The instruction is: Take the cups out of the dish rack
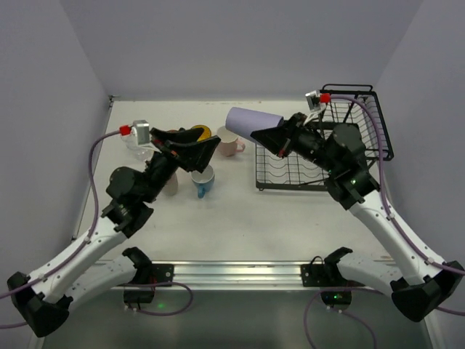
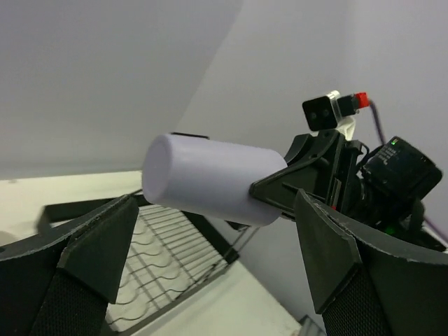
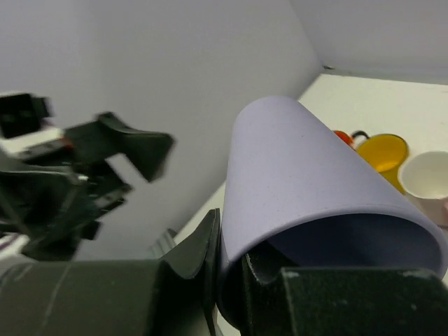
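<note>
Two arms: they meet over the table (image 1: 290, 218) left of the rack, wrists nose to nose. You risk a clash if either one advances without the other giving way.
Rack (image 1: 290, 171): no cup shows on its flat tray, and the right arm hides part of the raised basket. Its cable (image 1: 367, 109) loops over the basket rim, so a wide swing could snag the wire.
Tumbler (image 1: 251, 122): it is in the air, lying on its side, closed end away from the right wrist, above the table between the rack and the mugs. It hangs from one spot at the rim, so its own weight can pivot it or pull it free.
Right gripper (image 3: 231, 262): it is clamped on the tumbler's wall, one finger inside the mouth and one outside. That thin hold is likely to slip on a jolt or a quick wrist turn.
Left gripper (image 2: 217, 199): its jaws are spread wide, holding nothing, facing the tumbler's closed end but not touching it. Close too early and you knock the tumbler instead of taking it.
Mugs: yellow mug (image 1: 200, 133), pink mug (image 1: 231, 145) and blue mug (image 1: 203, 180) crowd the table under and beside the left gripper. A low descent could tip one, and a tumbler let go on its side would probably roll into them.
</note>
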Motion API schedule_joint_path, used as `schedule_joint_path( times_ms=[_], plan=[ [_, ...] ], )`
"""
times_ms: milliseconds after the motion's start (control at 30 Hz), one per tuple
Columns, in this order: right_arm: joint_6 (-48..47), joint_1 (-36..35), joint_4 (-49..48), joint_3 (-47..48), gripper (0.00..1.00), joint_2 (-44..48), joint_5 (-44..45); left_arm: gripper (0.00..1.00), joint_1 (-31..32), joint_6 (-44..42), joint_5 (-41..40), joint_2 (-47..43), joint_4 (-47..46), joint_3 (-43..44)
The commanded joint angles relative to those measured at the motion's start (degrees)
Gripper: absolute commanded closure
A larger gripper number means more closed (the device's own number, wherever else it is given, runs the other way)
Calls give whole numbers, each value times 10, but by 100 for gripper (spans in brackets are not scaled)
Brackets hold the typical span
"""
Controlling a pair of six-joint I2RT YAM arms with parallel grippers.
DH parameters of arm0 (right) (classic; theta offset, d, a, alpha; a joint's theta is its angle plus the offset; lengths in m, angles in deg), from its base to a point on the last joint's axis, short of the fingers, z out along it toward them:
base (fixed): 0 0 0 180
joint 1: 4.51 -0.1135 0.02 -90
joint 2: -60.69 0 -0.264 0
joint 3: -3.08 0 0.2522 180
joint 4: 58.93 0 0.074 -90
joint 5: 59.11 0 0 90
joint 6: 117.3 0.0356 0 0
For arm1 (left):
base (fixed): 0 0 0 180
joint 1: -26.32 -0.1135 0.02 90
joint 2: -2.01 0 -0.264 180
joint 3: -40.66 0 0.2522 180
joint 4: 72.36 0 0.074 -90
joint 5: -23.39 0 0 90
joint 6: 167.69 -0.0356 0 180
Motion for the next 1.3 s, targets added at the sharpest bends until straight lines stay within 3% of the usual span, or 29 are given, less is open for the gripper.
schedule_joint_path(
  times_ms=[0,200,400,667,867,1267],
  plan=[
    [-157,0,263,87,100,-57,47,0,1,-122,-104,-58,225,65],
    [-263,-34,447,188,100,-142,150,0,1,-228,-213,-115,482,123],
    [-310,-97,573,316,100,-271,233,0,1,-273,-265,-101,568,123],
    [-326,-158,664,450,100,-450,293,0,1,-290,-296,-118,530,71],
    [-343,-170,716,517,98,-528,320,0,-3,-292,-311,-172,510,36],
    [-361,-181,740,546,90,-626,311,0,-69,-287,-218,-199,489,18]
  ],
)
